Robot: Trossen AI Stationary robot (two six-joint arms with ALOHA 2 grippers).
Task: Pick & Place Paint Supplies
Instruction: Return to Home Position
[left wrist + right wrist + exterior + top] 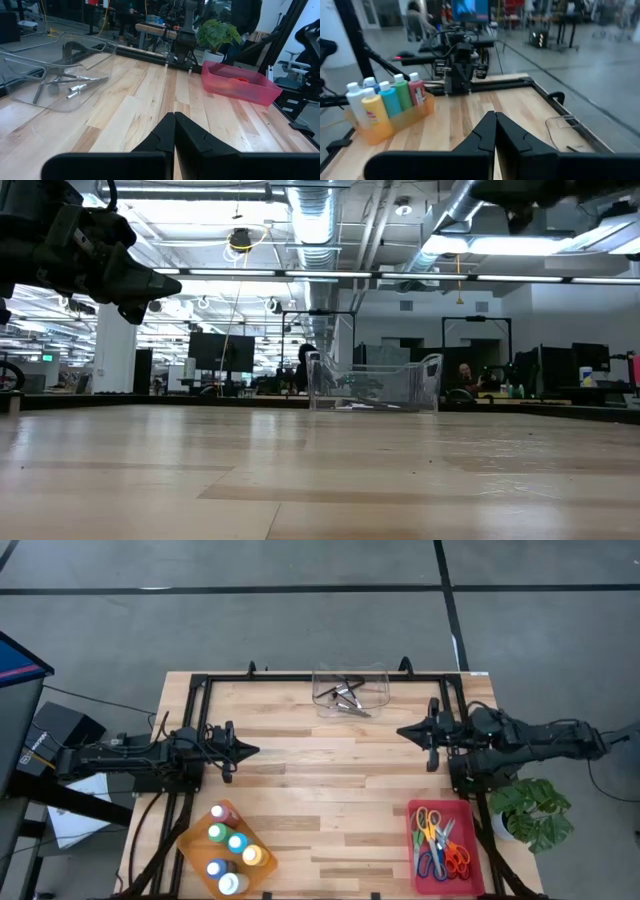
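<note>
Pointing at each other, left gripper (250,751) and right gripper (403,730) hover closed, empty; scissors (440,845) lie in the red bin (411,840), five o'clock from the right jaws.

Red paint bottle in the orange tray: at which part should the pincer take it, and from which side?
Probably by its white cap and neck, from straight above. The red paint bottle stands upright at the end of the orange tray, whose wall hides its base, and the green bottle crowds one side.

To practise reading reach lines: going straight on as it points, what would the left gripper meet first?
Probably the right gripper, facing it across the table; exact alignment is hard to judge.
</note>
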